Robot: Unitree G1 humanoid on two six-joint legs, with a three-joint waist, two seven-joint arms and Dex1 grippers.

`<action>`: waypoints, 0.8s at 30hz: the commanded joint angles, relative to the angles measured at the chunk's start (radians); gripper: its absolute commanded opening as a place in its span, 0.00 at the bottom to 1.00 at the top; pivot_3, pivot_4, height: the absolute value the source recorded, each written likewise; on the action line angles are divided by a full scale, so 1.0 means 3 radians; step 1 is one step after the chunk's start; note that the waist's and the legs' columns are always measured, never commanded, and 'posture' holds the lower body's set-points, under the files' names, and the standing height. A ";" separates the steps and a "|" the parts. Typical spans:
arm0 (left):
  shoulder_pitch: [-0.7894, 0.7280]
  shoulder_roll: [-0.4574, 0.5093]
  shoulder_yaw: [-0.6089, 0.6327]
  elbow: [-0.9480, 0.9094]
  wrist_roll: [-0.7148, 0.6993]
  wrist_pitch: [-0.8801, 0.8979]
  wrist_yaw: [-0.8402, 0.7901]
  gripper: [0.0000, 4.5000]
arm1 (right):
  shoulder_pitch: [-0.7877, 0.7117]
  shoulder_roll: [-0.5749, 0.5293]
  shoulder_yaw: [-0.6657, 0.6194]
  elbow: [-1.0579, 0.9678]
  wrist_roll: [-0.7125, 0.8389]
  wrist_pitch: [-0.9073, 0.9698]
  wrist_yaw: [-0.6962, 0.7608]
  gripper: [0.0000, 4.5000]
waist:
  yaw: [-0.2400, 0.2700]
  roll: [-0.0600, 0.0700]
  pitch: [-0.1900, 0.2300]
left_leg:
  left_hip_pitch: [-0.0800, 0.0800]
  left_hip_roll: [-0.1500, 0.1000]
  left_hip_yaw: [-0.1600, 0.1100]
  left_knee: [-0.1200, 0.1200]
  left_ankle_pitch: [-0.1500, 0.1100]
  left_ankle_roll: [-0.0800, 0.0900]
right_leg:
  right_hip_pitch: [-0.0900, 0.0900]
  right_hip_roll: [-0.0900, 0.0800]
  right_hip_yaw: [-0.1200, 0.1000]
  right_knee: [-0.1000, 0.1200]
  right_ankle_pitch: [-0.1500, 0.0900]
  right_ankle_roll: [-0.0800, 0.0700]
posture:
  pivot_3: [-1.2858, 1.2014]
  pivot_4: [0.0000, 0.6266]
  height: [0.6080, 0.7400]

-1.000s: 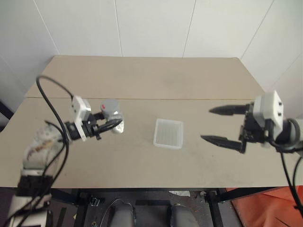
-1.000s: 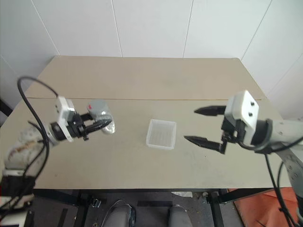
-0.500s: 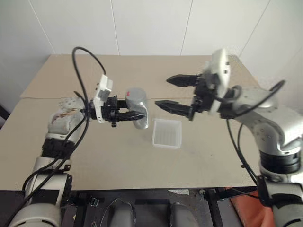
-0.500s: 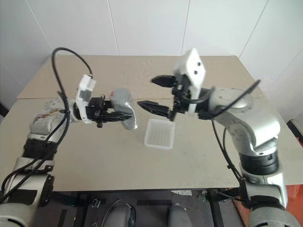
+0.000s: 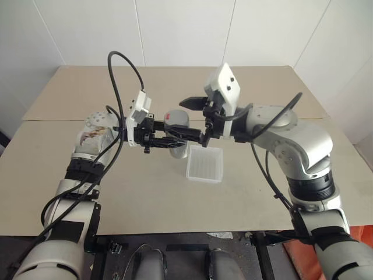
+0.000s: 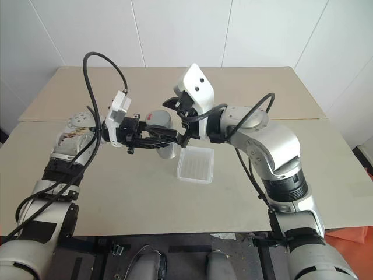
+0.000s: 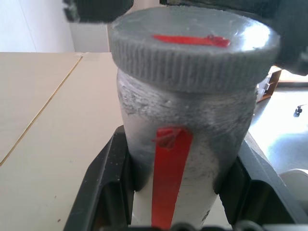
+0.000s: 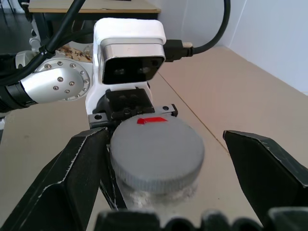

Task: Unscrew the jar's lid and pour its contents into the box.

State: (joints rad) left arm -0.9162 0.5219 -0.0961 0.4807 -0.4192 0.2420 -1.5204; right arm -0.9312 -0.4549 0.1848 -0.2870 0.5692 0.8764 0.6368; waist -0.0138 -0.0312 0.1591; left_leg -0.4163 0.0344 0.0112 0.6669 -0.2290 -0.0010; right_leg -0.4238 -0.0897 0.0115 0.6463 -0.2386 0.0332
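My left gripper [image 7: 183,144] is shut on the silvery jar [image 7: 185,120], held upright above the table just left of the box [image 5: 205,164]. The grey lid [image 8: 156,149] with a red mark sits on top of the jar. Coming in from the right, my right gripper [image 8: 163,135] stands open with one finger [image 8: 62,183] on each side of the lid. One finger is close against the lid's edge and the other is apart from it. The contents are hidden inside the jar. The box lies flat on the table, a shallow translucent white tray.
The beige table [image 5: 116,192] has a seam across its middle and white walls behind it. A black cable [image 5: 119,64] loops above the left arm. The left wrist's white camera block [image 8: 129,53] sits to the left of the jar.
My right gripper has swung left from beside the box and now straddles the lid, still open. The left gripper has brought the jar a little to the right and turned it.
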 commanded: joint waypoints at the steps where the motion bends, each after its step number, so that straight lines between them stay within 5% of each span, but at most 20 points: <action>1: -0.0054 0.0009 0.0077 -0.0063 0.0001 -0.0061 -0.0021 0.43 | -0.0095 0.0029 -0.0042 -0.0011 -0.0033 -0.0023 0.0040 1.00 | -0.0001 0.0000 0.0000 | 0.0000 0.0000 0.0000 0.0000 0.0000 0.0000 | 0.0000 0.0000 0.0000 0.0000 0.0000 0.0000 | 0.52 0.24 1.00; 2: -0.0051 0.0011 0.0078 -0.0071 0.0005 -0.0068 -0.0019 0.43 | -0.0101 0.0045 -0.0050 0.0013 -0.0027 -0.0022 0.0048 1.00 | -0.0001 0.0000 0.0000 | 0.0000 0.0000 0.0000 0.0000 0.0000 0.0000 | 0.0000 0.0000 0.0000 0.0000 0.0000 0.0000 | 0.52 0.24 1.00; 8: -0.0031 0.0016 0.0097 -0.0109 0.0003 -0.0078 -0.0013 0.43 | -0.0085 0.0071 -0.0054 0.0092 -0.0027 -0.0035 0.0163 0.62 | -0.0003 0.0000 0.0000 | 0.0000 0.0000 -0.0001 0.0000 0.0000 0.0000 | 0.0000 0.0000 0.0000 0.0001 0.0000 0.0000 | 0.52 0.24 1.00; 14: -0.0031 0.0020 0.0113 -0.0153 -0.0028 -0.0074 -0.0072 0.43 | -0.0052 0.0112 -0.0088 0.0220 0.0004 -0.0325 0.0483 0.62 | -0.0005 0.0000 0.0000 | 0.0000 0.0000 -0.0001 0.0000 0.0000 0.0000 | 0.0000 0.0000 0.0000 0.0002 0.0000 0.0000 | 0.52 0.24 1.00; 24: -0.0038 0.0128 -0.0090 -0.0555 -0.0439 0.0130 -0.0313 0.43 | -0.0550 0.0202 0.0123 0.1545 0.0118 -0.1368 0.3059 0.62 | -0.0017 0.0006 0.0005 | 0.0001 0.0001 -0.0001 0.0004 0.0000 0.0000 | 0.0001 0.0001 0.0000 0.0002 0.0000 0.0001 | 0.52 0.24 1.00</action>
State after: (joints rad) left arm -0.9109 0.5459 -0.1353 0.3359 -0.5154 0.2664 -1.6110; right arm -1.0645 -0.4185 0.1784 0.1711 0.5728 0.5104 1.3930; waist -0.0189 -0.0294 0.1605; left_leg -0.4156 0.0349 0.0110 0.6682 -0.2290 -0.0010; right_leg -0.4233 -0.0890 0.0116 0.6469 -0.2385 0.0334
